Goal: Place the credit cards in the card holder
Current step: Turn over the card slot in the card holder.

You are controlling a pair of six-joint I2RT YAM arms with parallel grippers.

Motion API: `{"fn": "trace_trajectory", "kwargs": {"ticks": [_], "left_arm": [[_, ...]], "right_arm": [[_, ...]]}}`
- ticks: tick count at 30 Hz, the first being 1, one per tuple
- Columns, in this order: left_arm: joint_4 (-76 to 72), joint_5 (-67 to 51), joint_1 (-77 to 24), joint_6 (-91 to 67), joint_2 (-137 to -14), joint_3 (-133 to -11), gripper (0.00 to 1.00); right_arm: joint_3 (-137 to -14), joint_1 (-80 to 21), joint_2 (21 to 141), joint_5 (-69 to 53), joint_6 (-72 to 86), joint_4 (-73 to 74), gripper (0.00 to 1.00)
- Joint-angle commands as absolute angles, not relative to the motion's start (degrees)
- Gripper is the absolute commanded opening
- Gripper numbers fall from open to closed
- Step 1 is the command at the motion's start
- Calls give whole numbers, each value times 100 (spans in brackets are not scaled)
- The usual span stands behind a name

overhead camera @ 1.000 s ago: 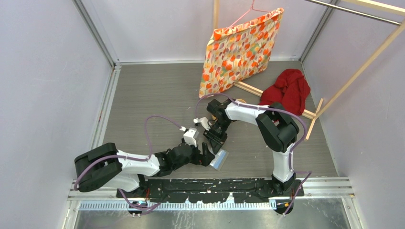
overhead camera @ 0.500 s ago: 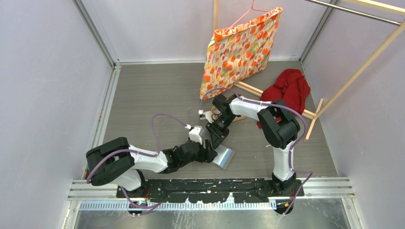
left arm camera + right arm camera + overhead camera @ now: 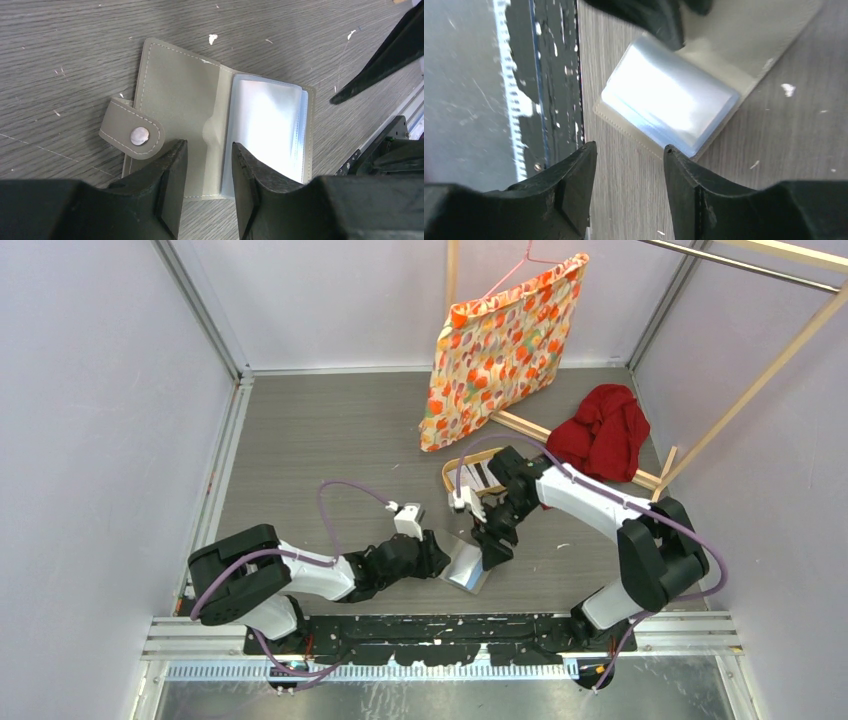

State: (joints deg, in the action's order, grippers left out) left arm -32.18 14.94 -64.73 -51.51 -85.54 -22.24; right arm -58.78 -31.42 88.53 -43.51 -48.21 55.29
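Overhead, the holder (image 3: pixel 466 567) lies open and flat between the two grippers. The left gripper (image 3: pixel 437 558) is at its left side and the right gripper (image 3: pixel 490 545) is just over its far right corner. The spread holder sits obliquely to the arms' base rail. Well beyond the holder, a tray (image 3: pixel 448 476) holds pale cards (image 3: pixel 483 477).

From the left wrist, the holder's long axis runs left to right. Its snap tab (image 3: pixel 132 134) sticks out at the left end, and the clear sleeves (image 3: pixel 265 130) cover the right half. The left gripper's jaws stand partly apart over the holder's near edge, one on each side of the fold, and clamp nothing.

From the right wrist, the sleeve stack lies just ahead of the fingers, its long side slanting down to the right. The right gripper's jaws are parted and empty, beside the holder's edge.
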Motion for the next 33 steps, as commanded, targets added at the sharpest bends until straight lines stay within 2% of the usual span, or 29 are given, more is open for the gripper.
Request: {"fn": "trace_trajectory", "kwargs": {"ticks": [1,8,14,23,28,33], "left_arm": [[-2560,1200,-6494,-5216,-8768,-1978,39],[-2886,1026,-6486,-5256,-8937,-1952,39],[-3035,896,-6476,-5239,-9058,-1978,39],[-3339,704,-6402,-5282,-9083,-1884,40],[-3699,446,-6297,-5361,-9148,-1808,44],[-4302,49,-6098,-5634,-9304,-1687,47]], "right_arm": [[-5332,-3197,8475,-3984,-5971,4886,57],[-4804,-3320,8182,-2801,-5462,3442,58],[-4760,-3364,8191,-2772,-5441,3320,59],[-4765,-3511,8184,-2787,-5220,3127,47],[-4887,-3555,8226,-3055,-4703,3026,36],[-5045,-3589,8414,-3160,-4230,2954,31]]}}
